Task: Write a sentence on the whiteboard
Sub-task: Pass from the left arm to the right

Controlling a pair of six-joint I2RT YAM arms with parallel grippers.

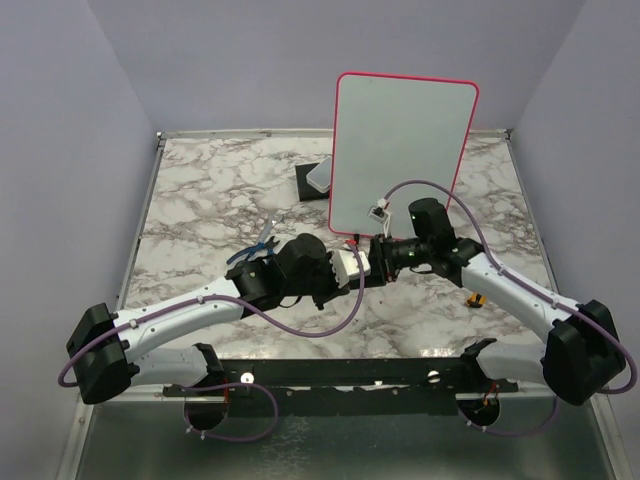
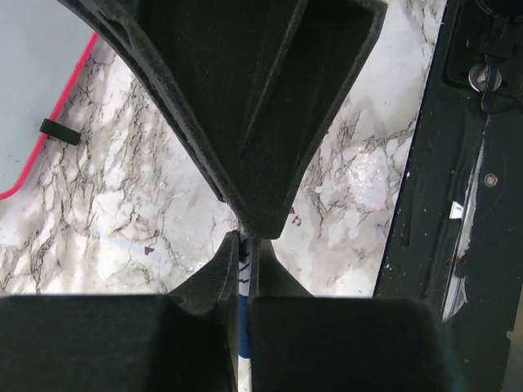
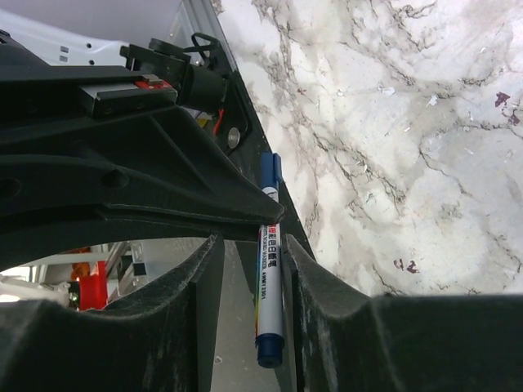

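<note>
The whiteboard (image 1: 400, 150) stands upright at the back of the table, red-pink framed, its surface blank; no sentence shows on it. Its corner and a black foot also show in the left wrist view (image 2: 33, 82). A white marker with blue ends (image 3: 270, 278) is held level between the two grippers at the table's middle. My left gripper (image 1: 356, 266) (image 2: 243, 245) is shut on the marker (image 2: 243, 278). My right gripper (image 1: 376, 254) (image 3: 253, 253) is open around the marker's other end; the marker rests against one finger (image 3: 306, 278), with a gap on the other side.
A small black-and-white eraser block (image 1: 318, 178) lies left of the whiteboard. A small orange object (image 1: 478, 300) lies beside the right arm. The black base rail (image 1: 340, 375) runs along the near edge of the marble table (image 1: 200, 200).
</note>
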